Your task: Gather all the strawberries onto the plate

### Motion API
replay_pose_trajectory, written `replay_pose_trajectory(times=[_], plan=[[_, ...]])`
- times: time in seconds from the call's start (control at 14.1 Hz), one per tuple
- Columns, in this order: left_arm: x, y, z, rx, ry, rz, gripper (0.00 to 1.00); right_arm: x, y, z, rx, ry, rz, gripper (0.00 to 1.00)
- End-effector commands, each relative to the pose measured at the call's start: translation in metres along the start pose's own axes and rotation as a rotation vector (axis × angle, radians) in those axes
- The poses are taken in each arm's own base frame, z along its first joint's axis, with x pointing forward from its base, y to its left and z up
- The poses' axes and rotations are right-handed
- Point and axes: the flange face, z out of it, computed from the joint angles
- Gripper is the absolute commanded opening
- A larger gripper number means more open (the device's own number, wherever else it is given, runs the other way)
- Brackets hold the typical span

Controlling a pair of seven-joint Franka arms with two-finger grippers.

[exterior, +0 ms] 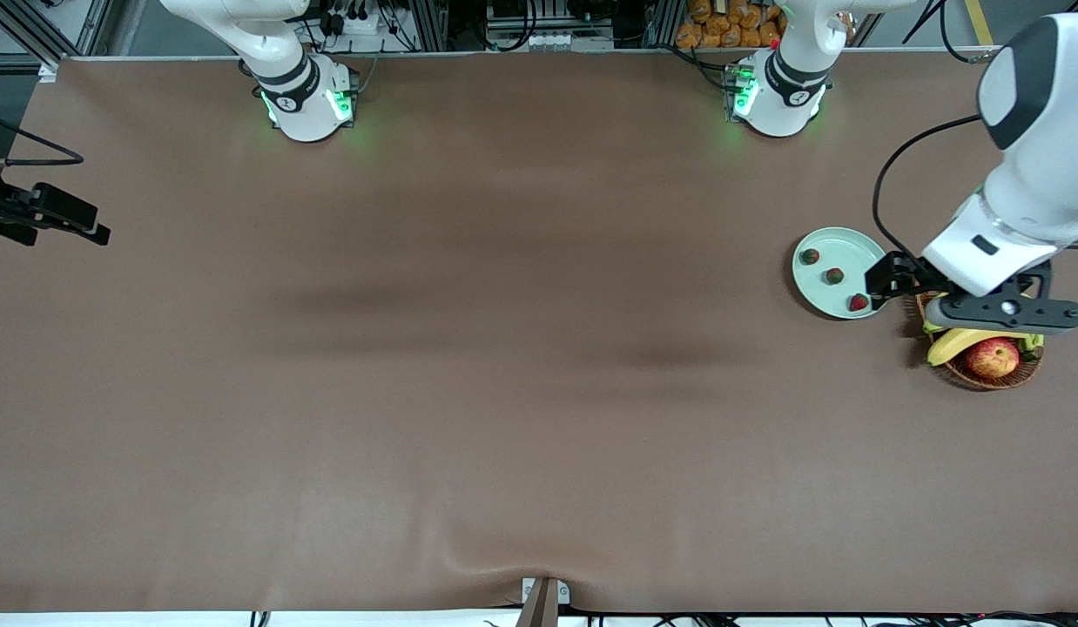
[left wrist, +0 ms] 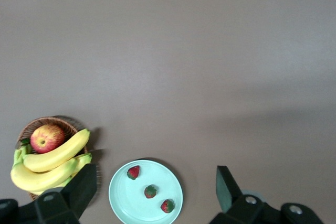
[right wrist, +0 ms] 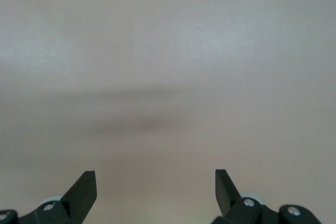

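Three strawberries (exterior: 809,256) (exterior: 834,276) (exterior: 859,302) lie in the pale mint-green plate (exterior: 839,248) toward the left arm's end of the table. The left wrist view shows them too (left wrist: 133,171) (left wrist: 150,191) (left wrist: 168,205), in the plate (left wrist: 123,192). My left gripper (exterior: 887,280) hangs open and empty above the plate's edge beside the basket; in its wrist view (left wrist: 155,182) the plate lies between its fingers far below. My right gripper (exterior: 90,228) is open and empty over bare table at the right arm's end, and its wrist view (right wrist: 155,187) shows only tabletop.
A brown wicker basket (exterior: 992,380) stands beside the plate, slightly nearer the front camera, holding a red-yellow apple (exterior: 992,357) and bananas (exterior: 957,341). It shows in the left wrist view (left wrist: 39,123) with the apple (left wrist: 47,137) and bananas (left wrist: 55,156).
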Motion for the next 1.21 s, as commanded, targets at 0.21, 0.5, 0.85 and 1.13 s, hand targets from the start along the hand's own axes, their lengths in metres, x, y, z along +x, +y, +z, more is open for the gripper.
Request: replay_pose_trajectory(times=[0.21, 0.5, 0.85, 1.13], plan=[[-0.033, -0.022, -0.031, -0.044, 0.026, -0.124, 1.00, -0.005, -0.003, -0.003, 0.020, 0.001, 0.005, 1.00], [-0.017, -0.020, -0.040, -0.062, 0.059, -0.123, 1.00, -0.006, -0.003, -0.003, 0.020, -0.001, 0.005, 1.00], [-0.005, -0.024, -0.068, -0.070, 0.118, -0.136, 1.00, -0.007, -0.004, -0.002, 0.020, -0.007, 0.004, 1.00], [-0.005, -0.042, -0.065, -0.132, 0.113, -0.177, 1.00, -0.007, -0.004, -0.003, 0.020, -0.005, 0.003, 1.00]])
